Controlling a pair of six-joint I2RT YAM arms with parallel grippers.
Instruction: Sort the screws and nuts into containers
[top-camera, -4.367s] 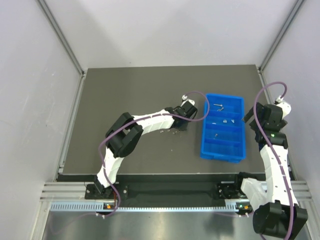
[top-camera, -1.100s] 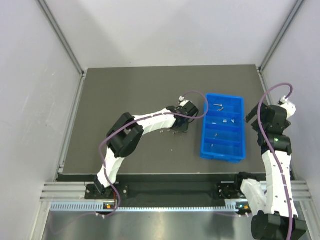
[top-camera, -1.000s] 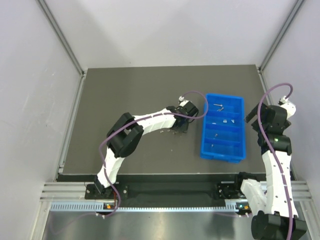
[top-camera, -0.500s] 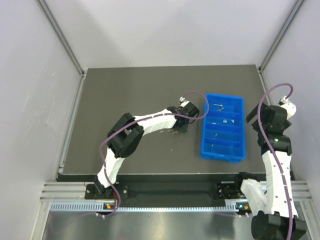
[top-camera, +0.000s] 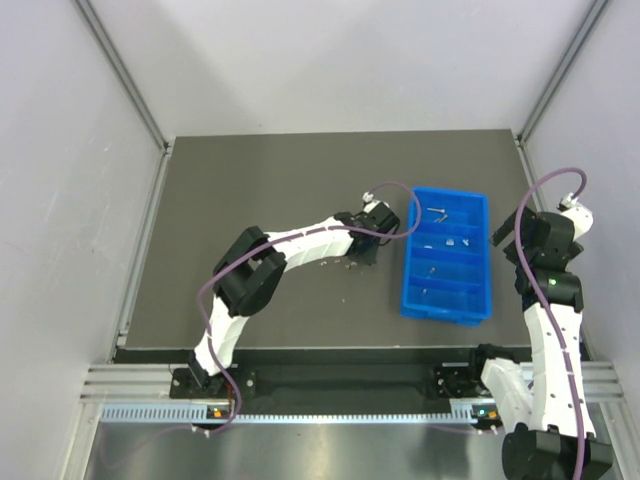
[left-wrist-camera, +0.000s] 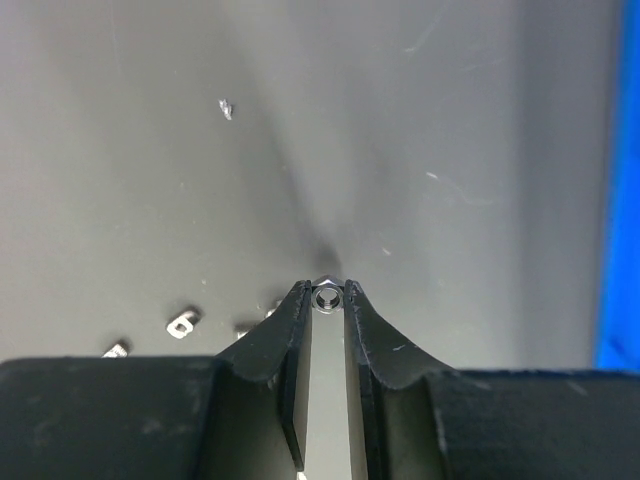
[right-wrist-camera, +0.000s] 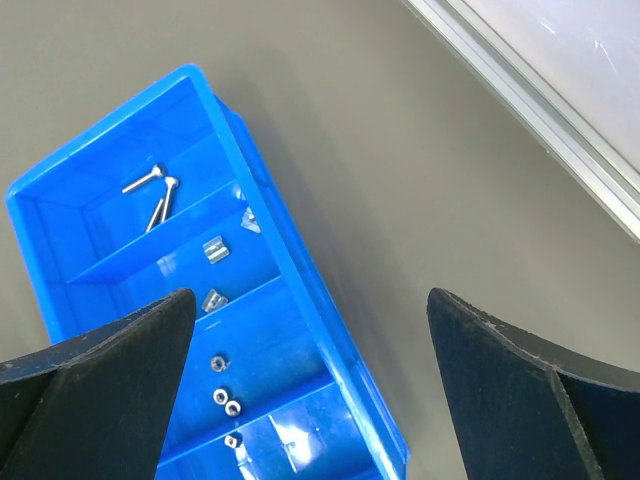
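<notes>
"Silvery and tiny, that nut (left-wrist-camera: 325, 299) — the left tool (left-wrist-camera: 325, 292) has it pinched right at the fingertips, jaws nearly together around it. Whether it's off the counter (left-wrist-camera: 430, 120) yet, I can't tell from the wrist view."

"A slim hold, then. What's around it?"

"Loose pieces (left-wrist-camera: 183, 323) at about 8 o'clock of the tips, just beside them on the counter. Seen from above, the blue tray (top-camera: 445, 303) lies at 3 o'clock, a little way off."

"And the other arm?"

"The right tool (right-wrist-camera: 310, 300) hangs near the tray's 2 o'clock corner, jaws spread wide, nothing in them. Its camera shows screws (right-wrist-camera: 155, 190) in one end compartment, the 12 o'clock end from above, and ring nuts (right-wrist-camera: 222, 395) in the third compartment along."

"So this one likely belongs in that third compartment. My advice: rise straight up first so the tips don't sweep the loose pieces, then cross toward 3 o'clock smoothly — a jolt could flick it out of so shallow a pinch."

"And the release?"

"Come down low between the cross walls before parting the jaws. Dropped from high, it would probably bounce into a neighbouring compartment."
</notes>
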